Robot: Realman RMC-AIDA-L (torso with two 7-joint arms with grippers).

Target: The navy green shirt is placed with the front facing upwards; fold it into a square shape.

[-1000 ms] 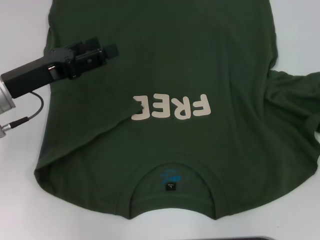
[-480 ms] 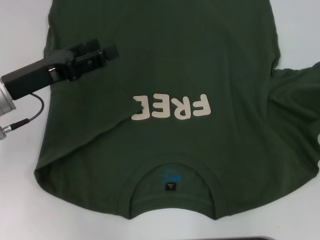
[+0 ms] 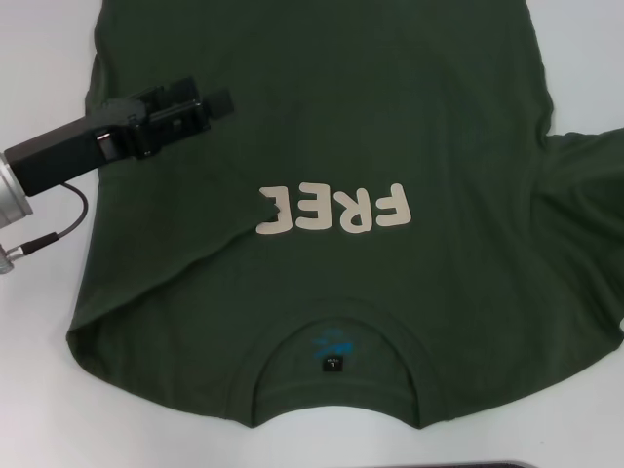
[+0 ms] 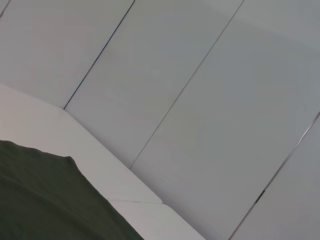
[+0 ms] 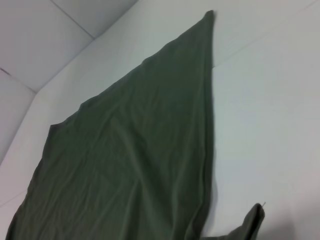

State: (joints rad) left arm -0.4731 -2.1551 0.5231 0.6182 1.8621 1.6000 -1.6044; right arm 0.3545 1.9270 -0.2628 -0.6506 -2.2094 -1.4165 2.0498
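Head view | left gripper [image 3: 222,99] hovers over navy green shirt [image 3: 390,117] | fingers' state unclear

One navy green shirt [image 3: 390,127], one claw [image 3: 210,105], one table [image 3: 39,58]

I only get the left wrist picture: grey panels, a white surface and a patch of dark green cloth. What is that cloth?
Observer: It is a navy green shirt lying front up on a white table, with cream letters FREE on the chest.
Operator: Where is the arm whose camera I have?
Observer: The left gripper is over the shirt's left part, beyond the letters as seen from the robot.
Operator: And the other arm?
Observer: The right gripper shows in no picture. Its wrist camera looks along a stretch of the shirt that narrows to a pointed corner.
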